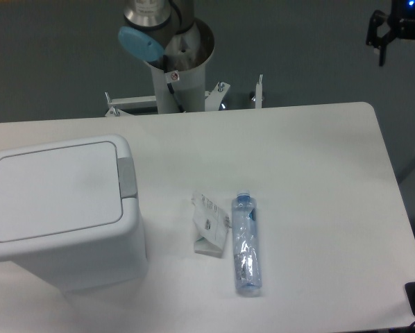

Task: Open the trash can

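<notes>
The trash can (62, 208) is a big white boxy bin at the table's left front. Its flat lid (55, 189) lies shut, with the grey push-button tab (127, 177) on its right edge. My gripper (396, 29) shows only as a dark shape with a blue light at the top right corner, beyond the table's far right corner and far from the bin. Its fingers are partly cut off by the frame edge, but they are open.
A crushed clear plastic bottle (246, 244) with a blue cap lies on the white table (311, 159) right of the bin. A folded white carton (209, 223) rests beside it. The arm's base column (173, 62) stands behind the far edge.
</notes>
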`<state>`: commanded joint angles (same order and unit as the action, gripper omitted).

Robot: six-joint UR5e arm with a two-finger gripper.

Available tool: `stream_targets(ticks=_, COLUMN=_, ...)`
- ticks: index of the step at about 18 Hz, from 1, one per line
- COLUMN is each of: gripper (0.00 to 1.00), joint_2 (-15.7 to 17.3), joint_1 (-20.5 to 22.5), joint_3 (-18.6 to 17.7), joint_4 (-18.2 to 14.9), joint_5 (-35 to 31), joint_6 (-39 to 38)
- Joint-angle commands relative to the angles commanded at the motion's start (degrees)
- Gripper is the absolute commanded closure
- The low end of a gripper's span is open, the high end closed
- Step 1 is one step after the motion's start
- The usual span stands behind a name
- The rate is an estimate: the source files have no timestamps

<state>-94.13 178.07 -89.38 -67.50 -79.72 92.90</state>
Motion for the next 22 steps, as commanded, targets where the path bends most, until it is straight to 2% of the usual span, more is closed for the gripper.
stream_targets(ticks=5, gripper=0.0, joint_2=0.1, joint_1=-0.7, joint_3=0.3, joint_4=-0.1, joint_5=0.3, joint_6=-1.6)
stream_targets(ticks=7, gripper=0.0, joint_2=-0.3, joint_1=-2.5, joint_3=0.9, joint_4=0.0, joint_5=0.2, joint_6=-6.6)
stream_targets(ticks=10, gripper=0.0, joint_2=-2.4, joint_1=-7.6, joint_3=2.6, joint_4=1.1, joint_5=0.1, joint_6=-16.6)
stream_targets(ticks=14, gripper=0.0, joint_2=-4.7, joint_1=-15.5, joint_3=5.7, joint_4=1.9, joint_5=-0.3, joint_6=-37.2)
stream_targets(ticks=16, gripper=0.0, joint_2=-4.8, joint_1=-20.4, joint_3=5.6, joint_4=5.7, joint_5=-0.1, joint_6=-51.2)
stream_targets(ticks=17, gripper=0.0, joint_2=-4.7, joint_1=-22.7, joint_3=5.5, joint_4=6.7, joint_5=-0.2, joint_6=-56.4)
stream_targets(ticks=22, gripper=0.0, joint_2=-2.1, joint_1=-30.2, joint_3=5.4, joint_4=6.4, joint_5=0.2, joint_6=-81.5)
